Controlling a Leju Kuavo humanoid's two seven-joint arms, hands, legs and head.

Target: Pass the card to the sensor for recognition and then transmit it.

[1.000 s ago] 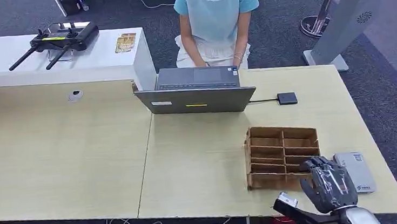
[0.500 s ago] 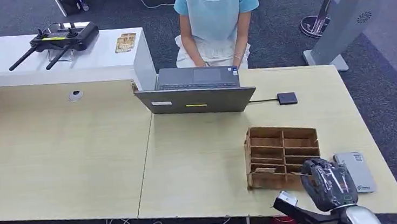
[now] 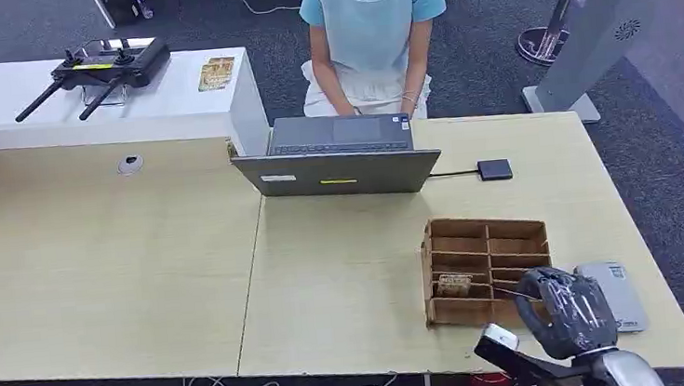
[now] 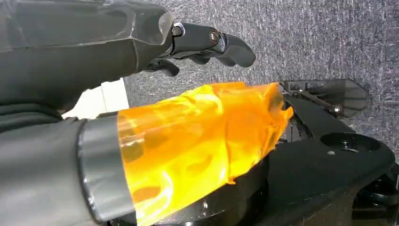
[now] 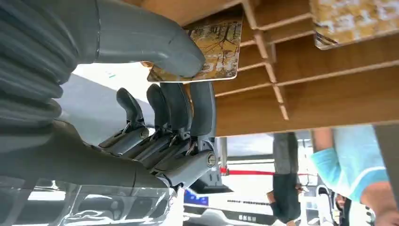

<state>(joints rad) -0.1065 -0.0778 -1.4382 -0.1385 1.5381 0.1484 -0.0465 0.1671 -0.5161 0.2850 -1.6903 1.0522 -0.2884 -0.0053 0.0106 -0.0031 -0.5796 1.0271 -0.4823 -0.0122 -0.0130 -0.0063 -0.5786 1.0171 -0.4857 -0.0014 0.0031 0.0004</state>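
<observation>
My right hand (image 3: 563, 309) is at the near right corner of the brown slotted card box (image 3: 486, 228). In the right wrist view the thumb and a finger of that hand (image 5: 179, 94) pinch a patterned card (image 5: 209, 52) whose far end lies at a slot of the box (image 5: 329, 94). A second patterned card (image 3: 454, 285) lies in a near left slot. The grey-white sensor pad (image 3: 620, 292) lies flat on the table just right of the box, partly behind my hand. My left hand (image 4: 141, 94) hangs over the carpet, fingers apart, holding nothing.
A person in a light blue top (image 3: 373, 22) sits behind an open grey laptop (image 3: 338, 170) across the table. A small black box (image 3: 494, 169) on a cable lies right of the laptop. A black controller (image 3: 108, 69) rests on the white counter at far left.
My right hand has curled and turned slightly at the box's near right corner. A patterned card now shows in a near left slot where none showed a second ago.
</observation>
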